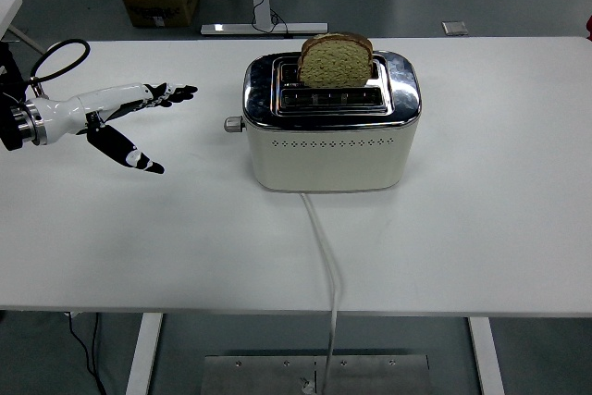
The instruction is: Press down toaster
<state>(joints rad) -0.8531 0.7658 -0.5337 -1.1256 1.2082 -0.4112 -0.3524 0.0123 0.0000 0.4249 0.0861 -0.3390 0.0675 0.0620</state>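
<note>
1. Chrome top and cream sides on this toaster (331, 131), so it looks like a solid, fairly heavy box. It sits about mid-counter, a bit toward the far side, with its white cord (324, 256) running off the near edge.
2. One slice of bread (337, 60) is standing tall in the back slot, so nothing's been pushed down yet.
3. What matters here is the lever (233, 123), a small grey knob sticking out of the toaster's left end, up near the top. That's the only spot to press. It's tiny and probably smooth, so a fingertip could slide off.
4. My guess is the lever is stiff and sprung, and needs a firm straight-down push till it latches. The body should be heavy enough to stay put, though it could skid on the slick white counter (481, 228) if the push goes sideways.
5. Left hand (129, 117) hovers out to the left of the lever, clearly apart from it, fingers stretched toward the toaster and thumb splayed low, holding nothing.
6. Right hand isn't anywhere I can see.
</note>
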